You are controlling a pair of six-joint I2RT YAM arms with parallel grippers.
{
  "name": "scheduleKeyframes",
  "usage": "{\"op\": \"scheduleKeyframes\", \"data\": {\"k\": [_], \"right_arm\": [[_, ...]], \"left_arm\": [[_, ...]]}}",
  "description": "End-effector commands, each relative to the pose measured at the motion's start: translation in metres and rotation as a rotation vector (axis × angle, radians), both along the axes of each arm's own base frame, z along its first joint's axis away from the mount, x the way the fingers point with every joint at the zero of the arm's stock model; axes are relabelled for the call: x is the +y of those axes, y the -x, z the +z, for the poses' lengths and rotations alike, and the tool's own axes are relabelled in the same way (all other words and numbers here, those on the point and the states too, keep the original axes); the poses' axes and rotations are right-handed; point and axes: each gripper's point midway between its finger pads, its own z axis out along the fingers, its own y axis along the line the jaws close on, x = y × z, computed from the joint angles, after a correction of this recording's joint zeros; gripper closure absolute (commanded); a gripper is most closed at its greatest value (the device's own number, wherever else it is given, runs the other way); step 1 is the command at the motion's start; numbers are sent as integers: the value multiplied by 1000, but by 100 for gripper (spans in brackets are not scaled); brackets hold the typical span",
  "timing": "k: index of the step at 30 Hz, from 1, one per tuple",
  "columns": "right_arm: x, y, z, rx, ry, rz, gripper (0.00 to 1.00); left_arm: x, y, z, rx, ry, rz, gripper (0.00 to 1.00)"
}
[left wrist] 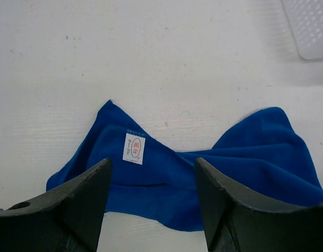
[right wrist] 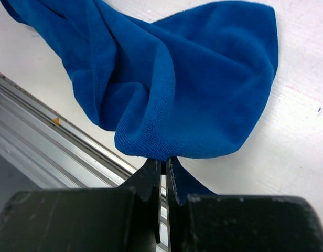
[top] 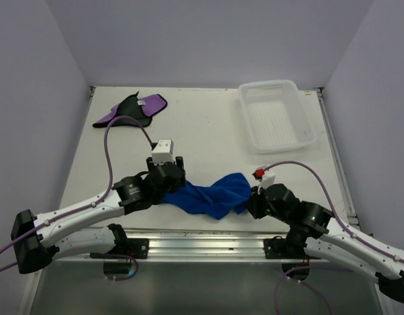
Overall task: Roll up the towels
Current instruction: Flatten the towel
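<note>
Looking over the arms, I see the wide white table (top: 208, 125) carrying everything. The white plastic mesh basket (top: 267, 86) sits at its far right corner. The bright blue soft cloth towel (top: 212, 193) lies bunched and twisted near the front edge, just beside the metal rail. The purple towel with a black side (top: 133, 110) lies crumpled at the far left, well apart from both arms. The right hand (right wrist: 164, 167) is pinched tight on a thin bit of the blue towel's right hem. The left hand (left wrist: 152, 173) hangs wide open over the towel's left end, gripping nothing, with the small white label (left wrist: 133, 148) showing between its fingers. To my eye the risks are plain. That narrow pinch could slip off the hem if the cloth is pulled taut. A roll begun on these folds would likely come out lopsided, since the cloth is not flat. Any drag toward the arms could also take the cloth over the table's front edge. If the left hand closes where it hangs, it might grab a doubled fold rather than one corner. By my count there are one table, one basket, two towels, two hands and one label.
</note>
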Motion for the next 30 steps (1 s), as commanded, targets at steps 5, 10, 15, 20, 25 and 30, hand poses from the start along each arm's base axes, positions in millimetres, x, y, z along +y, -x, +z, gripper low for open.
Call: {"op": "scheduleKeyframes", "data": {"k": [5,10,15,20,25,30], "right_arm": [[-2,-1,0,-3,-53,-52,100],[-2,-1,-2,2,-47,-51,100],[-2,-2,-3,4,-38,-50,100],[-2,-2,-1,-4,-49,-53,100],[-3,-3,-2,-3,-44,-57,100],[-3,-2,-2,-4,-46,-56,100]], "left_arm": [[-1,-30,-25,39,52,25,37],[0,-47,-32,59,56,10,37],[-1,-55,-48,96,76,3,37],[0,-60,-63,135,90,14,41],[8,-58,-82,192,39,32,43],[17,-57,-90,195,1,55,43]]}}
